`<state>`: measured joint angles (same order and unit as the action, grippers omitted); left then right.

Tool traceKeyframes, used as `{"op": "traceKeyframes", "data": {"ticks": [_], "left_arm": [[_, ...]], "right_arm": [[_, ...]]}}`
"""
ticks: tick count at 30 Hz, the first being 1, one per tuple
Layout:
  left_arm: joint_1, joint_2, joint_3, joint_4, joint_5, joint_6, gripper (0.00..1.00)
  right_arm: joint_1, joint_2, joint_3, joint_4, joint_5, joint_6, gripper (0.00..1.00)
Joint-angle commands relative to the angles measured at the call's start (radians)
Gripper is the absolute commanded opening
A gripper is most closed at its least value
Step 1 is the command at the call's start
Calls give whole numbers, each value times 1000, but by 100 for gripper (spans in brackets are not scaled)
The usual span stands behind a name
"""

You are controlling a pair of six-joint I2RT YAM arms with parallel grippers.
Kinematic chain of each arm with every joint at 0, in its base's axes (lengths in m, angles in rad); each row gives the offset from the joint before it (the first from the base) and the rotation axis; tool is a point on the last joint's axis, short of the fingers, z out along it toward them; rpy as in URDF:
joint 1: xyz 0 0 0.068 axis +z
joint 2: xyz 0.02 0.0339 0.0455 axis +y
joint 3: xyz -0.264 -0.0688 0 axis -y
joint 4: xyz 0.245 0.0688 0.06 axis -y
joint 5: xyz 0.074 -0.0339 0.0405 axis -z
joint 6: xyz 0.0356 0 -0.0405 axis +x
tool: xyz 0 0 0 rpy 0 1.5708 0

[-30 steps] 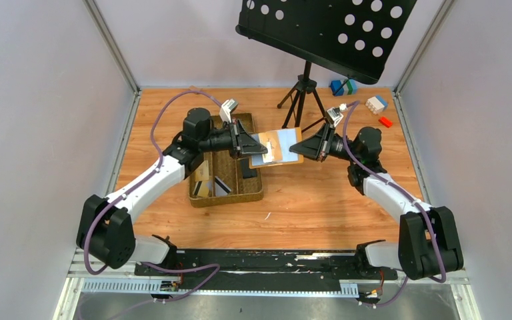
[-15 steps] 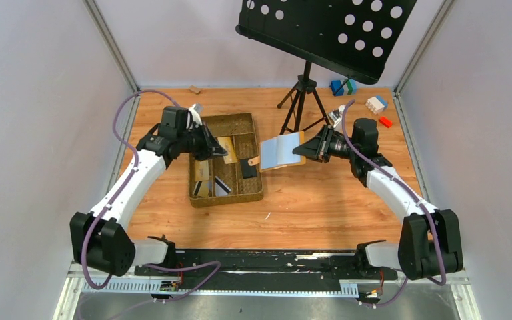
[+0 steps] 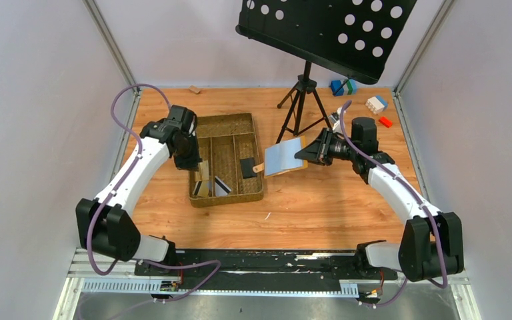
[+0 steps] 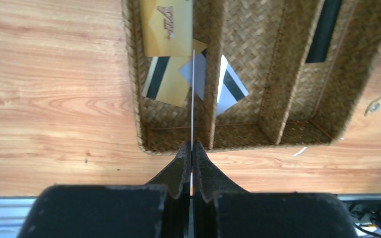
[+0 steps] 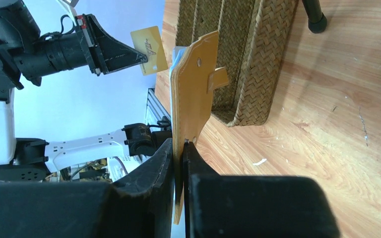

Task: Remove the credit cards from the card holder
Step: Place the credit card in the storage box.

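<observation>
Jaws on your left arm point(image 3: 140, 170) are pressed together on a gold card point(image 5: 150, 43), pinching it by one end. The left wrist view catches it almost edge-on, a thin pale line running away from the fingertips. That card hangs over the left compartment of the brown woven tray point(image 3: 227, 199), which sits on the bench point(image 3: 320, 213) left of its middle; you cannot tell whether the card's far end touches anything below it. Under it in that same compartment lies a striped gold card point(image 4: 164, 85), and a grey card point(image 4: 230, 85) with a dark stripe shows in the middle compartment. A black card point(image 3: 247, 168) lies in the right compartment. On your right arm point(image 3: 393, 190), the jaws pinch the card holder point(image 3: 285, 157) by one edge and hold it up off the bench, just beside the tray's right wall. You see it opened out, its grey-blue inside turned towards the top camera and its mustard-yellow outside towards the right wrist camera, with its small strap tab sticking out towards the tray. Near the far edge stands a black music stand point(image 3: 305, 90) on a tripod, and some toy blocks point(image 3: 376, 103) lie in the far right corner.
</observation>
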<state>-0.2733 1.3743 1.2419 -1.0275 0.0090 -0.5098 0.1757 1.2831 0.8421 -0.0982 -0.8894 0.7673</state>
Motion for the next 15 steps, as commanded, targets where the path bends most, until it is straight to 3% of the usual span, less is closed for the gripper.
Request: {"op": "traceKeyframes", "data": {"ticks": [1,15], "left_arm": [[0,47,69,-34,-94,41,0],[-1,272,122,27,-51,102,0]], "right_arm": [[7,-46,61,-59,11,-63,0],[9,-67,114,-176,42,-152,0]]}}
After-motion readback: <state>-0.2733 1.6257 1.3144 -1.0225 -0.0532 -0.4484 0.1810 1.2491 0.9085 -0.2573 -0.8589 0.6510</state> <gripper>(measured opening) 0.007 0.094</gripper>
